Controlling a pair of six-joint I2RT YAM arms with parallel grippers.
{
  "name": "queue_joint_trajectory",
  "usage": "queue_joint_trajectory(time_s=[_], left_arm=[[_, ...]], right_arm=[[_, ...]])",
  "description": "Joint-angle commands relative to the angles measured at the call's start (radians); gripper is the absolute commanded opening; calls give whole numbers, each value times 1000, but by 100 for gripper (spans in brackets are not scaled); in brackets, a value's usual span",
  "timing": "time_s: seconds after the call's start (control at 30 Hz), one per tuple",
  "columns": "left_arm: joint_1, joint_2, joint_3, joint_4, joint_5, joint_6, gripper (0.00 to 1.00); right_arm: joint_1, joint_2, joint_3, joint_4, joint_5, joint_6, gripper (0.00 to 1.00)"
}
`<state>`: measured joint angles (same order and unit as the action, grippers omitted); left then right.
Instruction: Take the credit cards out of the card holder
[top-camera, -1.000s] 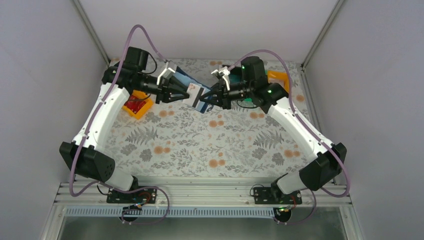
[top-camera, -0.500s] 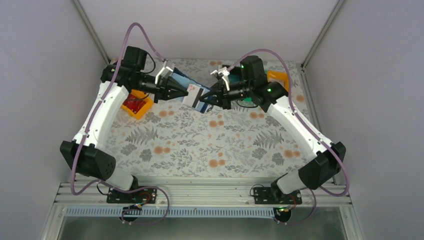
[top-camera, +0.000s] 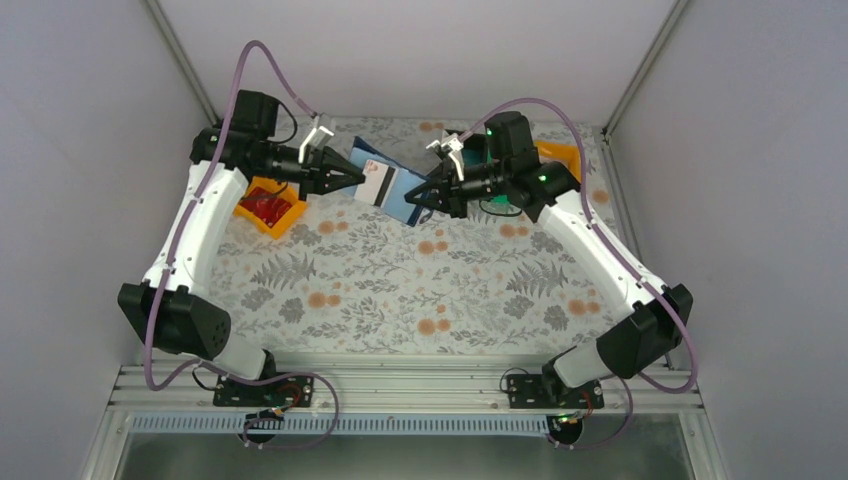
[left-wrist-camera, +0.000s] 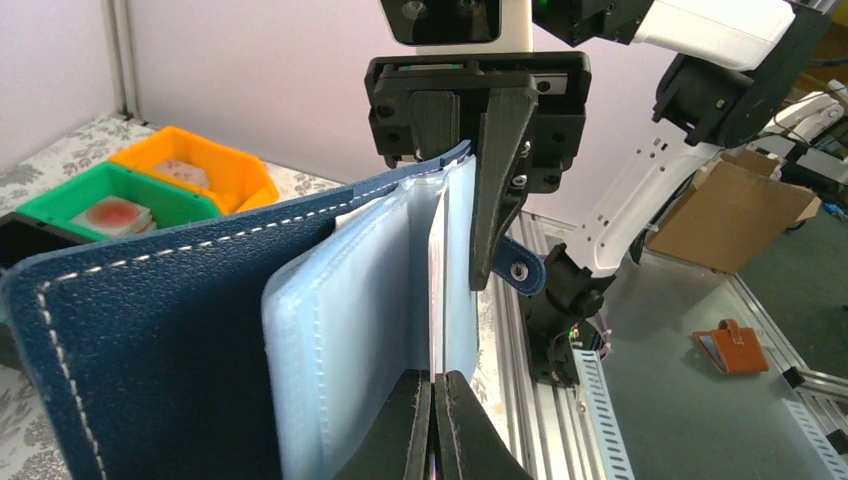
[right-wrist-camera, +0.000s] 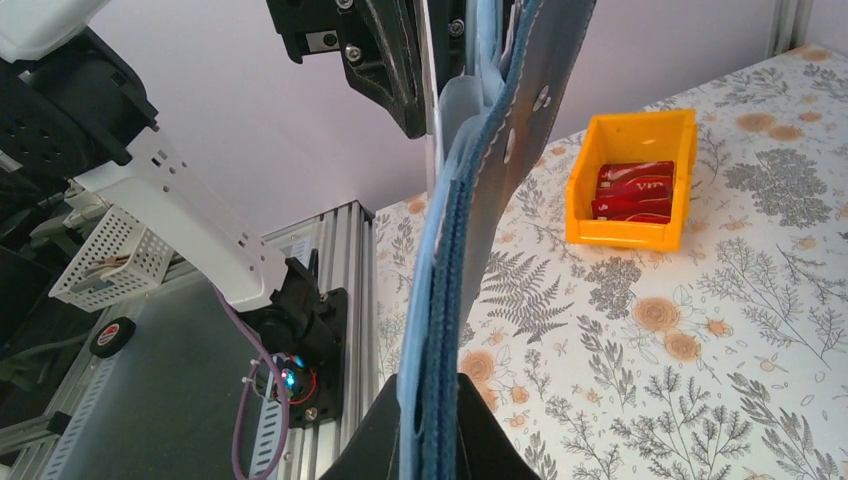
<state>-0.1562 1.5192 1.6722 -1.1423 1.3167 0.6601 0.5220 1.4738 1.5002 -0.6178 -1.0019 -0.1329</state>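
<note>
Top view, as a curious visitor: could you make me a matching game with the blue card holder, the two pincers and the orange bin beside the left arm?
Things:
1. card holder
2. left pincer
3. right pincer
4. orange bin beside the left arm

Descriptions:
A. shut on the card holder's edge
B. holds red cards
C. navy outside, pale blue sleeves inside, held open
D. shut on the edge of a credit card

Pairs: 1-C, 2-D, 3-A, 4-B
</note>
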Motion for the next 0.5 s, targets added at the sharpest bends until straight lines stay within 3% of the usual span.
queue_joint_trajectory(time_s=[0.0,0.27,0.47], left_arm=[[16,-4,31,5,-1,37,3],[183,41,148,-34,-104,57,2],[193,22,136,-32,-153,61,2]], right_arm=[[-10,-26,2,-33,-2,-25,4],[-72,8,-78,-19,37,48,4],[-77,124,-99,-71,73,133,4]])
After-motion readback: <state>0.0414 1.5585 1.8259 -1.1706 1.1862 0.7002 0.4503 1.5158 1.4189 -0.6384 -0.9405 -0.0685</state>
